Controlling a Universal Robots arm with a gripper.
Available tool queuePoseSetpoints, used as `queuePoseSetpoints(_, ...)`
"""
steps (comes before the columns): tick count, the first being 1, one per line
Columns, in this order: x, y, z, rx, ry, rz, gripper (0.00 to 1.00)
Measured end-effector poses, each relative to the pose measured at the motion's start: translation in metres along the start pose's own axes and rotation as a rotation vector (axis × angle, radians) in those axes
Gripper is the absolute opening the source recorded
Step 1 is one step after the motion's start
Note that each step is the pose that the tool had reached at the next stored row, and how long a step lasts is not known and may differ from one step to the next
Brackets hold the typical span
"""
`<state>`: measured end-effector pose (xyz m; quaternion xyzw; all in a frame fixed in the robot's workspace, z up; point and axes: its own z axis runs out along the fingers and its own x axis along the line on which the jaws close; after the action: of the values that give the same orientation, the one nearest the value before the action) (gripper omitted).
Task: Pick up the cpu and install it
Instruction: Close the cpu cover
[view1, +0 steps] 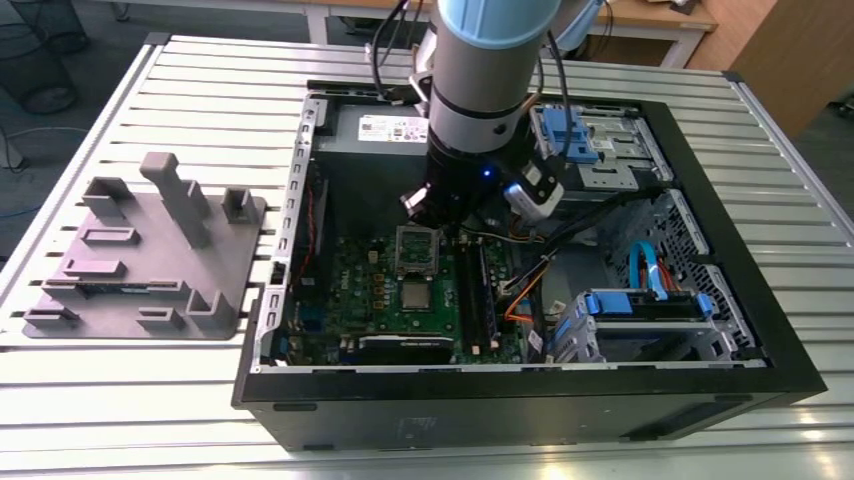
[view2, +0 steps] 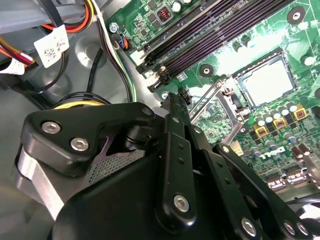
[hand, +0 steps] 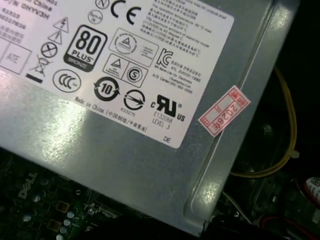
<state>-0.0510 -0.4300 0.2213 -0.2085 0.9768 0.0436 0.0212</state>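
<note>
One cpu (view2: 268, 82) lies in the open socket (view2: 257, 62).

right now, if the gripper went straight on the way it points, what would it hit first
The gripper would probably meet the motherboard beside the open socket frame, not the cpu; depth unclear.

The arm (view1: 478, 90) stands nearly upright, wrist pointing down, its jaws pressed together at their tips.
</note>
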Motion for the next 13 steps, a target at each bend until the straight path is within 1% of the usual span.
queuePoseSetpoints(7,0.0000,-0.0002,-0.0012,-0.0025,0.0036,-0.047,0.11)
queuePoseSetpoints(13,0.0001,-0.0002,-0.0018,-0.0024,0.0044,-0.051,0.11)
